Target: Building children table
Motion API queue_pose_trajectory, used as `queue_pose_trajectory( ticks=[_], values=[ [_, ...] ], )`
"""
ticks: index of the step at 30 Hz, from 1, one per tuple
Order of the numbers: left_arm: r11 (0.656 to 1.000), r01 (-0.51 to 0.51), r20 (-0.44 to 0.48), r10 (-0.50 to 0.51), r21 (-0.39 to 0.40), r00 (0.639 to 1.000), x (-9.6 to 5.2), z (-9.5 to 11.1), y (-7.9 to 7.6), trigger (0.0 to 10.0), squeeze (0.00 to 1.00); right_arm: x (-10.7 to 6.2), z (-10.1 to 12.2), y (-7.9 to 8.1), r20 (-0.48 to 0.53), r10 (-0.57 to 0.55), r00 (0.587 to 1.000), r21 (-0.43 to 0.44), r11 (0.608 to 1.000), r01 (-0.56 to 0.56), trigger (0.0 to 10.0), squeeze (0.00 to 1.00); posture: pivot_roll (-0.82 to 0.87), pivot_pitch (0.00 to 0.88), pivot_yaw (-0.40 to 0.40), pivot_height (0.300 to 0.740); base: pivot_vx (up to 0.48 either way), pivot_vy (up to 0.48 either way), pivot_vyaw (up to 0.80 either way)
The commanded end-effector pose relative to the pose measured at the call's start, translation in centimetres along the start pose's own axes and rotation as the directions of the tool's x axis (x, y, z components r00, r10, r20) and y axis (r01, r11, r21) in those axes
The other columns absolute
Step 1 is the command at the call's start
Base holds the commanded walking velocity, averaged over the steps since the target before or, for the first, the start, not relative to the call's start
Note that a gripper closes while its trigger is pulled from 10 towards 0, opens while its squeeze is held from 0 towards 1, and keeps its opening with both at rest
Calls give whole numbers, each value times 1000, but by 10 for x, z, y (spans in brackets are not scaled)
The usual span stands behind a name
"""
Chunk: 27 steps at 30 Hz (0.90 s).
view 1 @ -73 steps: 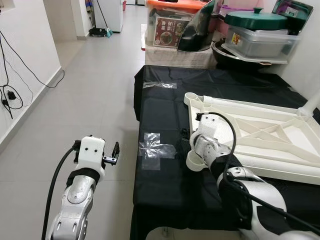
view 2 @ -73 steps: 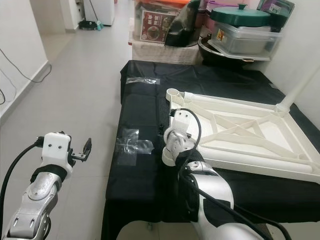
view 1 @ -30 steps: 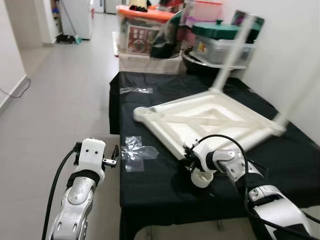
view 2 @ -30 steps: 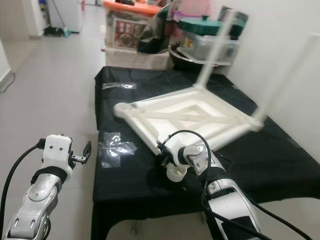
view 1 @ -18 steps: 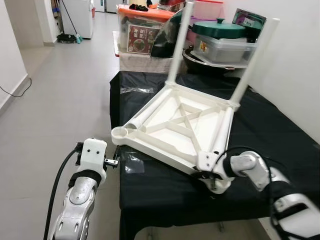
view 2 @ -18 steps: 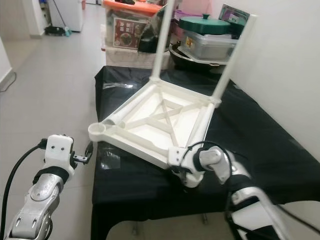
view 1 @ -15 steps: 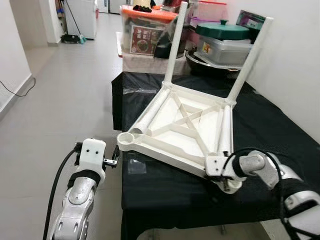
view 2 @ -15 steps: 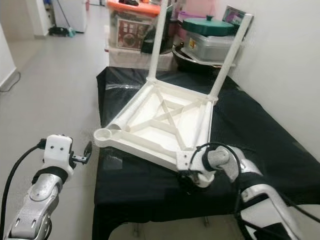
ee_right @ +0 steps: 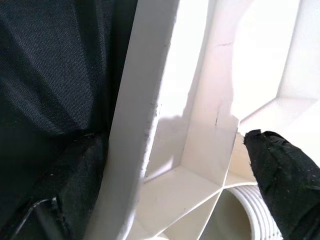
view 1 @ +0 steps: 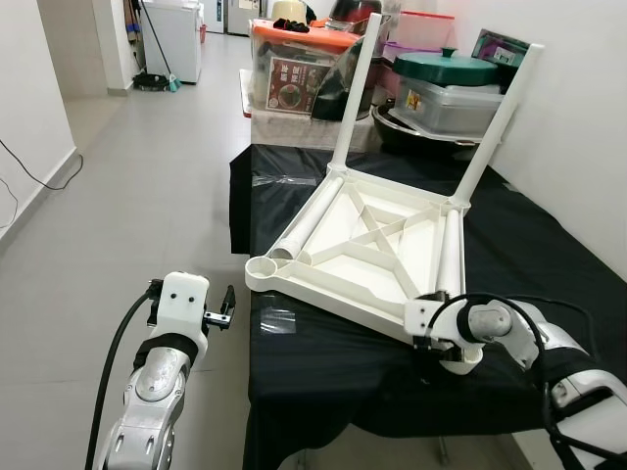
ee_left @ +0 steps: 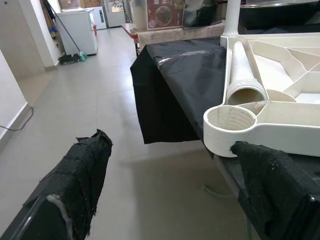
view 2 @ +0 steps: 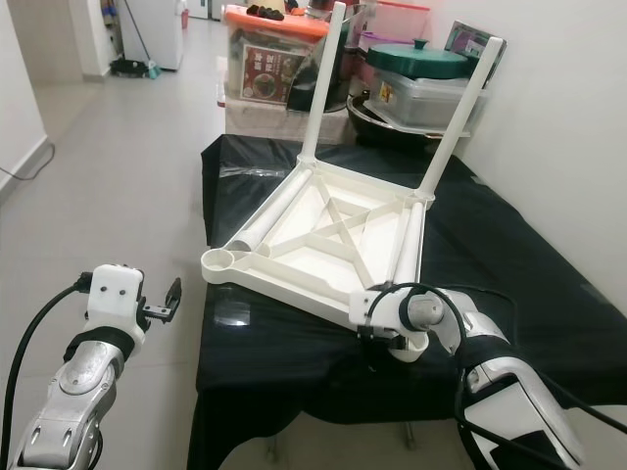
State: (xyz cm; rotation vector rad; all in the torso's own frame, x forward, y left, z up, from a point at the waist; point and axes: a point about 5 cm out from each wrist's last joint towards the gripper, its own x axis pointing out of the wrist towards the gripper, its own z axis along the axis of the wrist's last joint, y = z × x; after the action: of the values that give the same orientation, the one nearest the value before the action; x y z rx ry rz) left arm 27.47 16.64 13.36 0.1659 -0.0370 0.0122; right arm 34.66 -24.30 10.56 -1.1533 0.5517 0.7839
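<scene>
Jaws of my right gripper [ee_right: 165,165] straddle the upturned white table's [view 1: 367,245] near corner rim on the black desk [view 1: 549,245]; left gripper [view 1: 226,304] spread, beside it, empty.

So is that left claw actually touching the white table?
Apart. In the left eye view the left gripper hangs over the floor, with grey tile showing between it and the upturned white table's round corner socket.

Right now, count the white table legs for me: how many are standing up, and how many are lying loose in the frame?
Upright legs: 2, far left and far right
Loose legs lying in the frame: 2, left side and right side
Total: 4 legs
</scene>
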Motion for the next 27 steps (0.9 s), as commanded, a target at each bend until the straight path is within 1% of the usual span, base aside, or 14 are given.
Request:
queue_pose_trajectory(
  ticks=[1,4,6,8,9,10,11,12,16,20,23,24,26,27],
  values=[
    [1000,12,-11,-11,6,1000,0,-2,-2,10000,0,-2,-9,1,-39,-20,999,63,998,22,10000,1000,124,0,-118,740,0,0,0],
    [1000,12,-12,-12,7,1000,0,-2,-1,10000,0,-5,-1,-10,21,-56,998,85,995,54,10000,1000,122,0,-114,740,0,0,0],
    [1000,17,-13,-17,9,1000,1,-3,-1,10000,0,-6,30,-27,216,-98,971,193,980,56,10000,1000,124,0,-109,740,0,0,0],
    [1000,17,-13,-17,9,1000,1,-3,-1,10000,0,-6,30,-27,216,-98,971,193,980,56,10000,1000,124,0,-109,740,0,0,0],
    [1000,18,-13,-18,11,1000,1,-3,0,10000,0,-4,52,-29,350,-80,933,257,966,-14,10000,1000,131,0,-111,740,0,0,0],
    [1000,18,-13,-18,11,1000,1,-3,0,10000,0,-4,52,-29,350,-80,933,257,966,-14,10000,1000,131,0,-111,740,0,0,0],
    [1000,18,-12,-18,13,1000,1,-3,0,10000,0,-2,71,-28,460,-65,886,298,951,-86,10000,1000,138,0,-113,740,0,0,0],
    [1000,16,-10,-16,15,1000,2,-2,1,10000,0,0,89,-28,547,-58,835,323,935,-147,10000,0,151,0,-118,740,0,0,0],
    [1000,14,-9,-14,17,1000,2,-2,1,10000,0,2,102,-27,602,-54,797,342,919,-197,10000,0,152,0,-119,740,0,0,0],
    [1000,12,-9,-11,23,1000,4,-2,3,10000,0,8,130,-20,683,-7,730,310,908,-282,10000,0,161,0,-117,740,0,0,0],
    [1000,13,-9,-12,24,1000,4,-2,3,10000,0,12,135,-16,683,1,730,310,905,-291,10000,0,161,0,-117,740,0,0,0],
    [1000,14,-8,-14,24,1000,4,-2,2,10000,0,17,139,-14,671,-4,742,328,899,-291,10000,0,161,0,-117,740,0,0,0],
    [1000,15,-7,-15,25,1000,5,-2,2,10000,0,29,143,-14,579,-81,811,451,861,-236,10000,0,177,0,-125,740,0,0,0],
    [1000,15,-7,-15,25,1000,5,-2,2,10000,0,29,143,-14,579,-81,811,451,861,-236,10000,0,177,0,-125,740,0,0,0]
  ],
)
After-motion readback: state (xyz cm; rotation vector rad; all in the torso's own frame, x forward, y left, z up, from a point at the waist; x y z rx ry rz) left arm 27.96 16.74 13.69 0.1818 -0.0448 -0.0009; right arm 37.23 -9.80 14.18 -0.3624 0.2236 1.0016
